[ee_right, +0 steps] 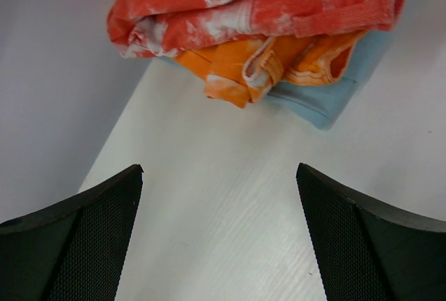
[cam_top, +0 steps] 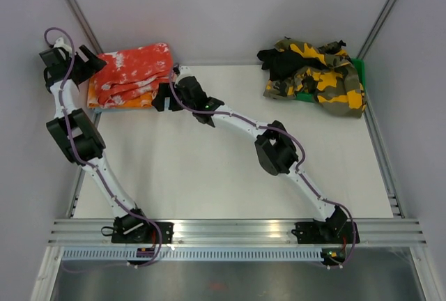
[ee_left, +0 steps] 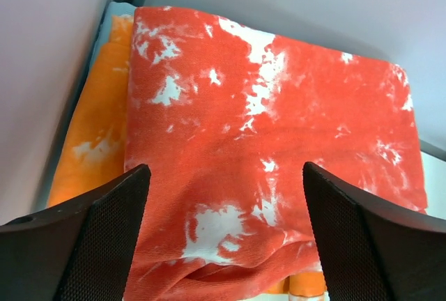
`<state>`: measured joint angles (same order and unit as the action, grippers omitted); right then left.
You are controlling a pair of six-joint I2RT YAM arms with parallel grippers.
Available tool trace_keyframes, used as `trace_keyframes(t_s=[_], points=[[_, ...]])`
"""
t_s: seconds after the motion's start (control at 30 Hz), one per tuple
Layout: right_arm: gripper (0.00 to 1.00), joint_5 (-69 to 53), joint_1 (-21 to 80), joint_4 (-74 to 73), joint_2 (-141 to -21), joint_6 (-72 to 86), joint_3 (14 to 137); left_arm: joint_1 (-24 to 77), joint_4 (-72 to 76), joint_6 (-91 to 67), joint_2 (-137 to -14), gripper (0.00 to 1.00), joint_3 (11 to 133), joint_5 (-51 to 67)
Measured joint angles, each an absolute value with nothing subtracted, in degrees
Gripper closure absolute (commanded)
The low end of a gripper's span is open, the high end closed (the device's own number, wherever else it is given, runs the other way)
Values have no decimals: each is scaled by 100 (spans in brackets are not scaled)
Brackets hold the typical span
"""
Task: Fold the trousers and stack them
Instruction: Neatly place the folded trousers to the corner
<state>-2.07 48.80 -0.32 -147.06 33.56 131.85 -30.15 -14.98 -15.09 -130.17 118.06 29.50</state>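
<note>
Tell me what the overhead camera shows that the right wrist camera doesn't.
Only overhead: the camouflage trousers heaped at the far right of the table, plus the left arm and right arm whole. Only the right wrist: the stack's folded edges side-on, a light blue layer plainly at the bottom, and the right gripper open in front. Both: the red tie-dye trousers lying on an orange pair.

white desk (cam_top: 209, 175): light-blue cloth (ee_right: 327, 106) under folded stack (cam_top: 132, 74), far left corner; camouflage-and-black heap (cam_top: 317, 74), far right corner.
</note>
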Motion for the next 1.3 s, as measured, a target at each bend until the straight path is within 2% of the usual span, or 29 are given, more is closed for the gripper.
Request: trace_keyframes(t_s=[0.17, 0.4, 0.6, 0.7, 1.03, 1.3], points=[[2, -152, 4740, -255, -14339, 3269, 12554, -2808, -1459, -1490, -12761, 4, 11421, 2366], [2, -185, 4316, -373, -12628, 3129, 10728, -2327, -1476, -1745, -11695, 5, 10147, 1352], [2, -158, 3741, -233, -11039, 2801, 9415, -1743, -1125, -2910, -10160, 2, 8152, 845], [2, -123, 3579, -176, -10420, 2749, 8772, -1498, -895, -3304, -9677, 2, 7634, 701], [2, 152, 3420, -460, -9120, 2556, 7325, -779, -355, -3793, -10202, 3, 7537, 250], [2, 344, 3361, -467, -8986, 2517, 7199, -746, -248, -3780, -10739, 3, 7524, -301]])
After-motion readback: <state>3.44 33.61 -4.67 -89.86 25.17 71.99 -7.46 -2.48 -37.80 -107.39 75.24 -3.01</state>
